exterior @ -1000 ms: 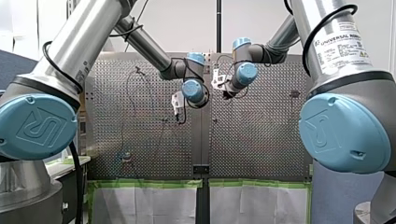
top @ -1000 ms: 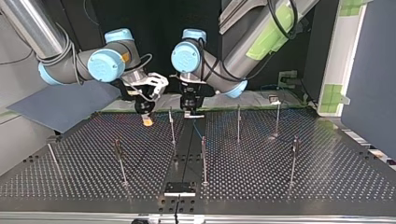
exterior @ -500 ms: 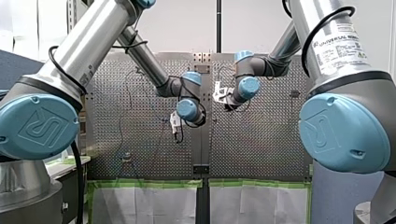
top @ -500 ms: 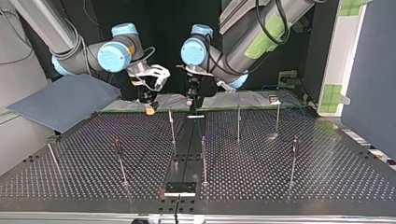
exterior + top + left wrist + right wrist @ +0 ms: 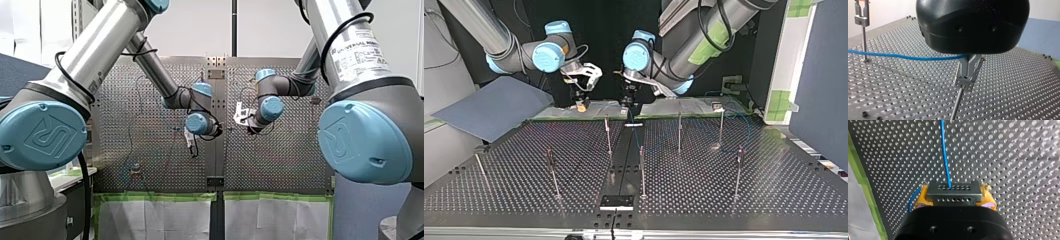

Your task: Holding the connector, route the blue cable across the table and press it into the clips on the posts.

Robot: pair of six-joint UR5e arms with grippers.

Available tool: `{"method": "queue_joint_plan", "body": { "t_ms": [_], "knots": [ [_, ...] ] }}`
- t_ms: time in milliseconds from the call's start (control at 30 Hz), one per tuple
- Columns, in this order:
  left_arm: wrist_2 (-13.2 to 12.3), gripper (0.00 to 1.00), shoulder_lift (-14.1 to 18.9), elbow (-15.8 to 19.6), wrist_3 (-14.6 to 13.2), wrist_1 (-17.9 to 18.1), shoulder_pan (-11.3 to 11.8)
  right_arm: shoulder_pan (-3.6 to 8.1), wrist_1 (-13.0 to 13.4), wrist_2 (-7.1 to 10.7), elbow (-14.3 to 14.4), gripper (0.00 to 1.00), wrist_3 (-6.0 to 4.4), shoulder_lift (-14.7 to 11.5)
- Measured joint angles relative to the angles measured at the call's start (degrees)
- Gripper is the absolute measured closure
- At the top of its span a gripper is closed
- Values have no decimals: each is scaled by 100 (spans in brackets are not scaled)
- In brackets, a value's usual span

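In the right wrist view my right gripper (image 5: pixel 954 203) is shut, and its yellow pads (image 5: pixel 920 197) clamp the grey metal connector (image 5: pixel 953 194). The blue cable (image 5: pixel 945 157) leaves the connector and runs ahead over the perforated table. In the top view my right gripper (image 5: pixel 582 105) hangs at the far edge, left of my left gripper (image 5: pixel 629 107). In the left wrist view the black body hides my left gripper's fingers. The blue cable (image 5: pixel 903 57) runs in under that body, just above a clip (image 5: pixel 968 72) on a post. From the left gripper the cable (image 5: pixel 638 136) runs off to that view's left over the table.
Several thin posts with clips stand on the table, such as a post (image 5: pixel 608 135), a post (image 5: pixel 642 170) and a post (image 5: pixel 679 132). More blue cable (image 5: pixel 749 127) loops by the post (image 5: pixel 721 127) at the top view's right. A blue panel (image 5: pixel 494 107) leans at its left.
Both grippers have drawn back toward the top view's far edge and come down. In the front view they have dropped lower, the left one leftward, the right one rightward.
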State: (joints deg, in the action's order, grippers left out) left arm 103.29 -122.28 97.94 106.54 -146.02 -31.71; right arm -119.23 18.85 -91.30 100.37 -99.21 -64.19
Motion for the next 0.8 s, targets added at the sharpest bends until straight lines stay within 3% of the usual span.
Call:
{"method": "queue_joint_plan", "body": {
  "t_ms": [333, 800],
  "knots": [
    [3, 100, -441, -477, 34, -44, 53, 221, 79, 117, -113, 100, -3, 99],
    [-155, 100, -585, -859, 60, -177, 242, 441, 32, 294, -352, 100, -3, 249]
  ]
}}
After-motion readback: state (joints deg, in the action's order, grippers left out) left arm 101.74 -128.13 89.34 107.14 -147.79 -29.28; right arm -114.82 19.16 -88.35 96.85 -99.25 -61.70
